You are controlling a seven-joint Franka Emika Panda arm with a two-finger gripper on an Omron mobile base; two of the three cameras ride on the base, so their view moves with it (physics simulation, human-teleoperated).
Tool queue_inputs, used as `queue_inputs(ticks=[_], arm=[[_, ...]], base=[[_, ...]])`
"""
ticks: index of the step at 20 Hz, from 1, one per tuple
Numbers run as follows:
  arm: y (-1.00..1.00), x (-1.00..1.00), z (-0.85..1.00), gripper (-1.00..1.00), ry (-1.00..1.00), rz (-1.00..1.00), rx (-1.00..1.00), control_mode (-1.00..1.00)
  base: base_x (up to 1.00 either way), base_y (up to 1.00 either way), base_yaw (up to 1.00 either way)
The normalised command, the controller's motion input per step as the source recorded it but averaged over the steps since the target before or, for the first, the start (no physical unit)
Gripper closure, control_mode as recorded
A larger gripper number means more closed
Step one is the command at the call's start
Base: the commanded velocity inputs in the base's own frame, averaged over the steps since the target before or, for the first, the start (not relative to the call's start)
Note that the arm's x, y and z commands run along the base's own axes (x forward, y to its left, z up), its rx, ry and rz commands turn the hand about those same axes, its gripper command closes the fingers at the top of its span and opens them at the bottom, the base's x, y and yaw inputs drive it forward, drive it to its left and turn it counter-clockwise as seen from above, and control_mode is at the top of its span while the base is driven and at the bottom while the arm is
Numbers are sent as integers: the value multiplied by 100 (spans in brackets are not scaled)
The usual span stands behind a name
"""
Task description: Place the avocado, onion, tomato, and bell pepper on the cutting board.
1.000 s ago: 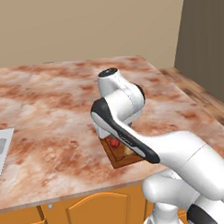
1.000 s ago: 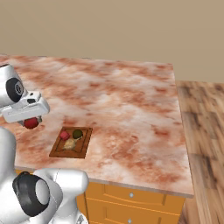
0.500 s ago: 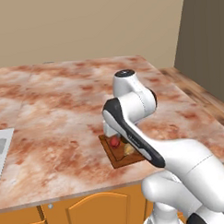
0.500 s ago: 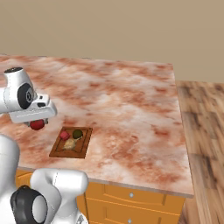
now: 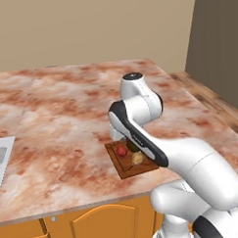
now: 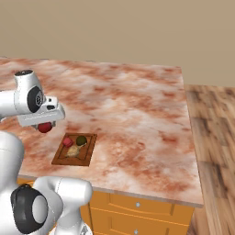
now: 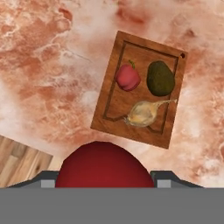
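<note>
The dark-brown cutting board (image 7: 114, 109) lies on the marble counter. Three things rest on it: a red bell pepper (image 7: 127, 78) with a green stem, the dark olive avocado (image 7: 160, 78) and the pale onion (image 7: 142, 113). My gripper (image 7: 105, 178) is shut on a smooth red tomato (image 7: 103, 165) and hovers above the counter just beside the board's near edge. In the right base view the gripper (image 6: 44, 125) holds the tomato (image 6: 44, 127) up and to the left of the cutting board (image 6: 62, 158). In the left base view the arm hides part of the cutting board (image 5: 128, 169).
The marble counter (image 6: 133, 110) stretches wide around the board. Its front edge (image 6: 137, 195) runs close in front of the board, with orange cabinets below. A grey sink corner (image 5: 1, 155) sits at the far left. Wooden floor (image 6: 215, 137) lies to the right.
The arm has swung the gripper, still holding the tomato, toward the cutting board. The items on the board have not moved.
</note>
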Motion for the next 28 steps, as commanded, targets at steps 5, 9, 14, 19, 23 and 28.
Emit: queue_inputs(ticks=[5, 9, 14, 19, 23, 28], arm=[[0, 25, -43, 100, 5, 0, 0, -100], [0, 34, -43, 100, 4, 1, 0, -100], [0, 39, -22, 100, 0, 0, 0, -100], [0, 29, -34, 100, 0, 0, 0, -100], [7, 4, -34, 100, 0, 0, 0, -100], [12, 2, -41, 100, 2, 0, 0, -100]], base=[[0, 0, 0], [0, 0, 0], [0, 0, 0], [0, 0, 0], [0, 0, 0], [0, 0, 0]])
